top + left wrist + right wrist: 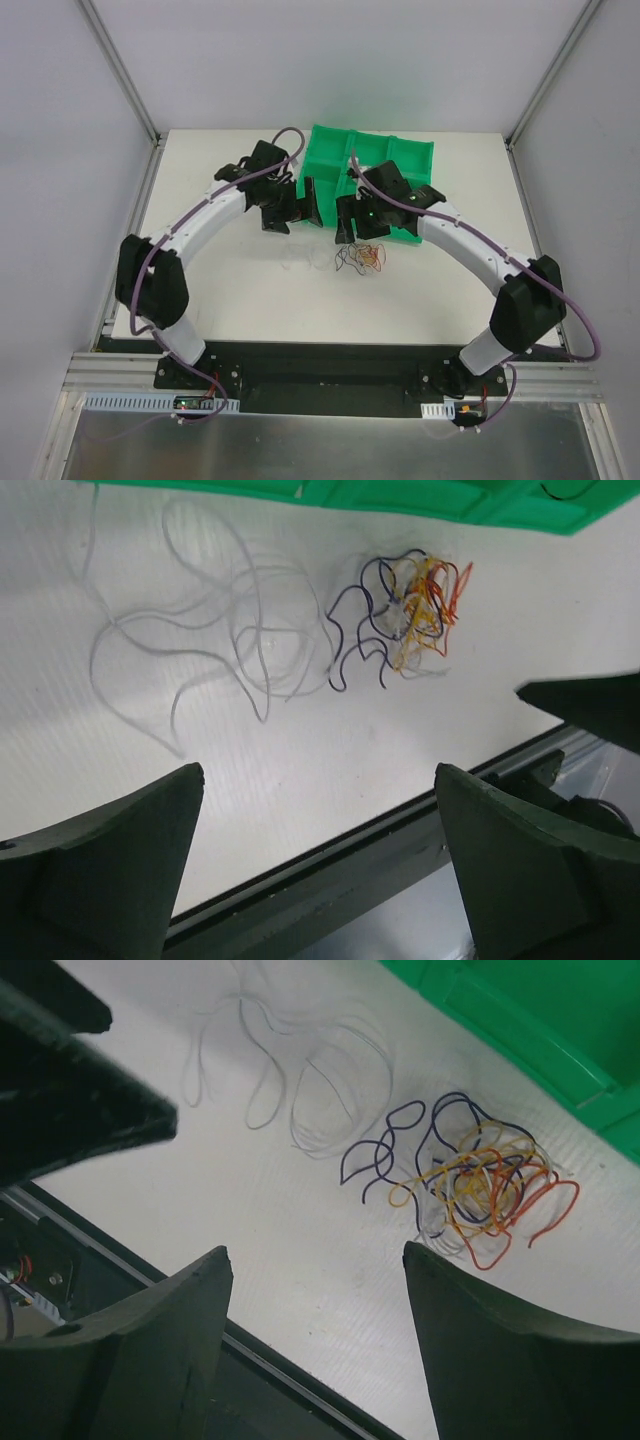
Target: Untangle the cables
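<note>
Left end effector (318, 775) hangs open, cables (410, 618) just ahead.

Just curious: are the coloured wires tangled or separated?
Tangled: the coloured wires overlap in one clump; a white wire lies spread beside it.

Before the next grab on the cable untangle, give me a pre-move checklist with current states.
1. The left gripper open and empty: ok.
2. The right gripper open and empty: ok.
3. The white cable apart from the coloured tangle: ok, but the gap is narrow.
4. The coloured tangle undone: not ok; dark, yellow and red strands are knotted together.
5. The tangle lies on the table, outside the green tray: ok.
6. Pale strands inside the tangle are separate from the white cable: cannot tell.
</note>
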### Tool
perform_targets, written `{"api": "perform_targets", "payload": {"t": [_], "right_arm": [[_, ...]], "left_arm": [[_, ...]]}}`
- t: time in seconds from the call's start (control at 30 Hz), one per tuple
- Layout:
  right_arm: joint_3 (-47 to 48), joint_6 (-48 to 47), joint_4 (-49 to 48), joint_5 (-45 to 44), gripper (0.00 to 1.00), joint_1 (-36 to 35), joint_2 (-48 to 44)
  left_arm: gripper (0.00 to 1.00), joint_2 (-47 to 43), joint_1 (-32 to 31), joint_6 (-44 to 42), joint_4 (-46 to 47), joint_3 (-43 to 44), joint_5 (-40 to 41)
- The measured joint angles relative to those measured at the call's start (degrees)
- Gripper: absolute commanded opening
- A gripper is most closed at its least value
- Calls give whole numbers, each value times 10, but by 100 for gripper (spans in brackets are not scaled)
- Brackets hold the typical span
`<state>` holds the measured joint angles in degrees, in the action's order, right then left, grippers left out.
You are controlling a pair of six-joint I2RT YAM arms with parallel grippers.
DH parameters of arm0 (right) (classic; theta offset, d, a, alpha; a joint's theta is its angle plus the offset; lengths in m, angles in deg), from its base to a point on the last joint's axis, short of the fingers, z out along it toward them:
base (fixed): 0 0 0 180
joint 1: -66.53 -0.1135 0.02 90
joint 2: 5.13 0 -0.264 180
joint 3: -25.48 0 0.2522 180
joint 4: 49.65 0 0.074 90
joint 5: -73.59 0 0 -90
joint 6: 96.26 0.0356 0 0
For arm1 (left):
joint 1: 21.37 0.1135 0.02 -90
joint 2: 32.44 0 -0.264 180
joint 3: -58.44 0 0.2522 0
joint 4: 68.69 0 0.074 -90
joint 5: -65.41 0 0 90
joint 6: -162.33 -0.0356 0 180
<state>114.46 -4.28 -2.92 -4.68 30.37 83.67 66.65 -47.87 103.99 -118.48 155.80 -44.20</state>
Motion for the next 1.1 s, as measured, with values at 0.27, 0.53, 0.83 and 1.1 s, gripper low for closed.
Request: {"api": "perform_targets", "payload": {"t": [0.27,0.53,0.83,1.1], "right_arm": [[85,14,-9,-1,89,-51,95],[154,107,-9,-52,93,-66,205],[237,110,16,-89,90,-63,319],[203,-21,-8,-63,91,-63,327]], "left_arm": [[99,-160,40,-26,-7,-80,-2],[99,-320,65,-50,-28,-174,81],[99,-388,65,-79,-40,-247,80],[99,-394,56,-110,-39,-254,80]]}}
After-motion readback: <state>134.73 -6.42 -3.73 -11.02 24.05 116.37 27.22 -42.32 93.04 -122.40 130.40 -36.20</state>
